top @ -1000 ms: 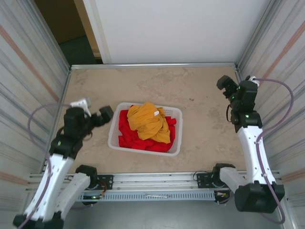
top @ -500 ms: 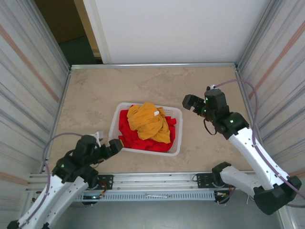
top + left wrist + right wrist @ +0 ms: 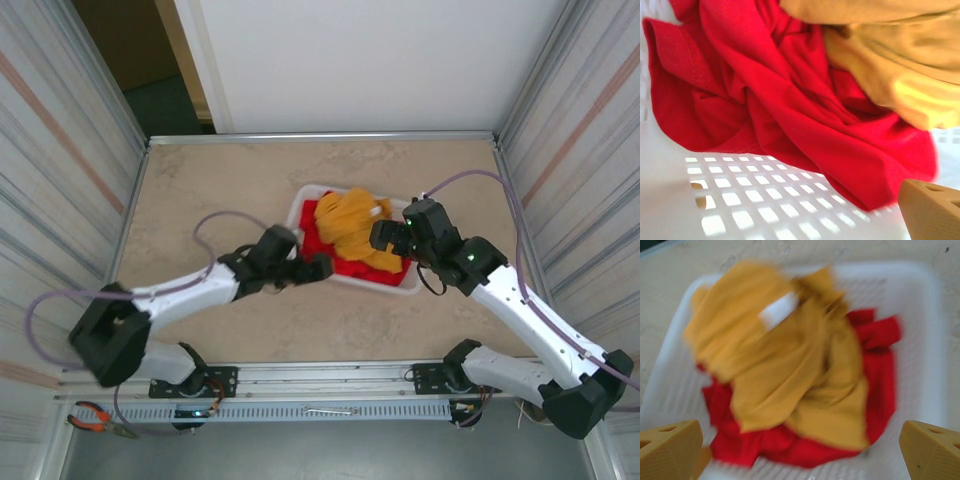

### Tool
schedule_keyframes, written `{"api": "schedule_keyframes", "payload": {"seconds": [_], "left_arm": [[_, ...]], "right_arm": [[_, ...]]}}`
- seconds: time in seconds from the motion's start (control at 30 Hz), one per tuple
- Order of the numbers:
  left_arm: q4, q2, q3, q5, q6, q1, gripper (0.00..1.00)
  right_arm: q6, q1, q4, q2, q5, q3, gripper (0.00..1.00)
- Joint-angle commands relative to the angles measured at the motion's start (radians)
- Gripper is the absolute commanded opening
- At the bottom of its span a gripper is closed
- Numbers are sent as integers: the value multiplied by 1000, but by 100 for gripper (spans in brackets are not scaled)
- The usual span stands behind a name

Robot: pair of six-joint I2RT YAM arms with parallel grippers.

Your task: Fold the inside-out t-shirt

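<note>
Now: right gripper (image 3: 385, 237) has its jaws spread wide with nothing in them, poised over the white basket (image 3: 935, 340). The inside-out t-shirt (image 3: 790, 365) lies dead ahead of it, below and between its two fingers, heaped on red garments (image 3: 790, 100) inside the basket. Left gripper (image 3: 318, 268) is equally wide and empty at the basket wall; from there the shirt sits up and to the right, past red cloth. The right arm looks nearer. Shirt: mustard, a crumpled mound slanting loosely across the jaw gap. White tag (image 3: 780, 310) on top, far side.
</note>
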Motion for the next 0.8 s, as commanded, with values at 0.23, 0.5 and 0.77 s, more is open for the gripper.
{"api": "schedule_keyframes", "payload": {"seconds": [0.23,0.5,0.77], "left_arm": [[-30,-213,83,-21,102,217,99],[-175,-567,-131,-1,82,390,99],[-260,-709,-205,18,68,420,99]], "right_arm": [[55,159,20,71,13,43,99],[3,209,90,611,-9,306,99],[-53,18,-110,1126,139,794,99]]}}
